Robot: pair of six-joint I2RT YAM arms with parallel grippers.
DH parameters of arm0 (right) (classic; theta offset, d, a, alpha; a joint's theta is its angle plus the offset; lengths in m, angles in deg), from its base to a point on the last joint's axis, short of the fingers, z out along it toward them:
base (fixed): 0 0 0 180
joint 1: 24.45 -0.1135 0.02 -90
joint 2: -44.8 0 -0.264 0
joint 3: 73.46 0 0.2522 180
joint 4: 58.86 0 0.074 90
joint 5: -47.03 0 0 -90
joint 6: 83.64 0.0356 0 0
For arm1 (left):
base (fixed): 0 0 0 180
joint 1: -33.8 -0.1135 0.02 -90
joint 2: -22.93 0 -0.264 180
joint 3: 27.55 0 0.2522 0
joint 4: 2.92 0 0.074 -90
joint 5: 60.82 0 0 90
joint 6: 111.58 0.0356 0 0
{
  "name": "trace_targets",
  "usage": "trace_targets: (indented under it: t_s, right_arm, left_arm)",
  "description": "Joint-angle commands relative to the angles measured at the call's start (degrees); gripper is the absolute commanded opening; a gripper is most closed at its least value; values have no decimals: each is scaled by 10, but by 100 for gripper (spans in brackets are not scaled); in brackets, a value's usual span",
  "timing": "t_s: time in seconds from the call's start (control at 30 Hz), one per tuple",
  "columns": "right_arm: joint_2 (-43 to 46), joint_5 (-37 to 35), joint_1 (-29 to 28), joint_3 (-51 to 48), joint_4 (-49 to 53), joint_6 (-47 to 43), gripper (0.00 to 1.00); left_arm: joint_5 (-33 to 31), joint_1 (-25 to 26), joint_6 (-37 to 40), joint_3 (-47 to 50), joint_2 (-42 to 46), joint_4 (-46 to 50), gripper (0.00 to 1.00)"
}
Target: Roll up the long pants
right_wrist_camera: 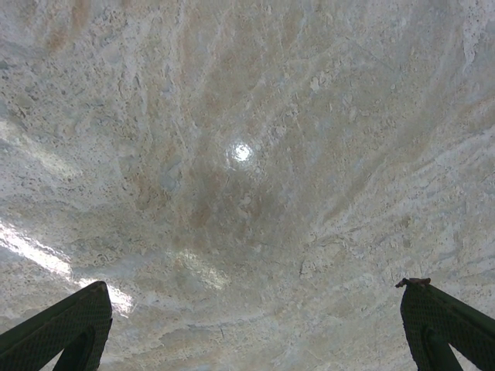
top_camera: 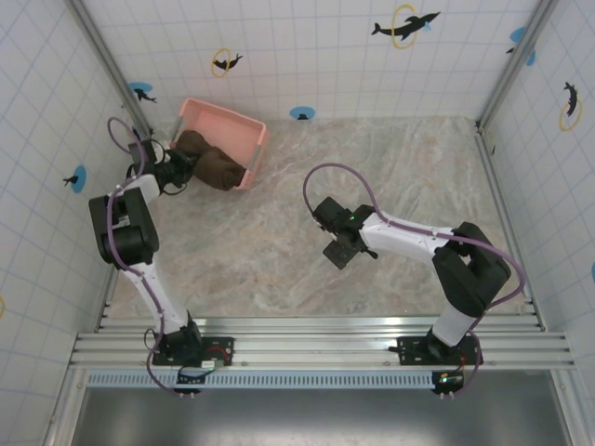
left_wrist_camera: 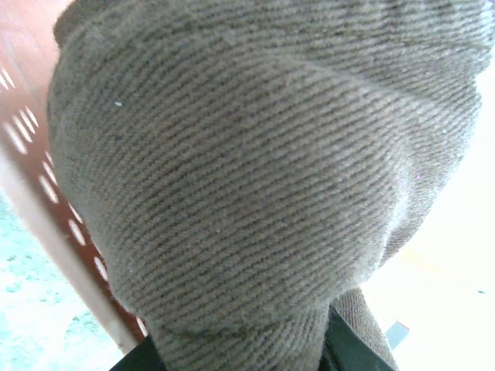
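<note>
The long pants (top_camera: 212, 160) are a dark brown bundle lying in the pink basket (top_camera: 228, 119) at the back left and spilling over its near side. My left gripper (top_camera: 182, 165) is at the bundle's left edge. In the left wrist view the ribbed brown cloth of the pants (left_wrist_camera: 247, 170) bulges right in front of the camera. It runs down between the dark fingers of the left gripper (left_wrist_camera: 240, 357), which is shut on it. My right gripper (top_camera: 340, 253) hangs over the middle of the table. Its jaws stand wide, the right gripper (right_wrist_camera: 254, 292) holding nothing above bare marble.
The basket's perforated wall (left_wrist_camera: 73, 228) stands just left of the held cloth. Tiled walls close in the table (top_camera: 390, 186) at the back and on both sides. A metal rail (top_camera: 316, 339) runs along the near edge by the arm bases.
</note>
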Motion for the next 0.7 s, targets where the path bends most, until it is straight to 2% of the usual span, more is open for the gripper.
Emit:
trace_targets:
  t_s: [0.0, 0.13, 0.23, 0.47, 0.67]
  right_arm:
    - [24, -1, 2, -6, -24, 17, 99]
    - [25, -11, 4, 11, -27, 19, 99]
    - [24, -33, 8, 25, -24, 17, 99]
    - [7, -105, 52, 64, -29, 1, 99]
    - [-8, -82, 96, 98, -31, -7, 99]
  left_arm:
    - [-11, -12, 24, -36, -7, 35, 0]
    - [-36, -10, -64, 8, -4, -99, 0]
    - [-67, 1, -100, 12, -8, -148, 0]
    - [-139, 43, -154, 8, -33, -218, 0]
    - [-192, 77, -169, -31, -49, -238, 0]
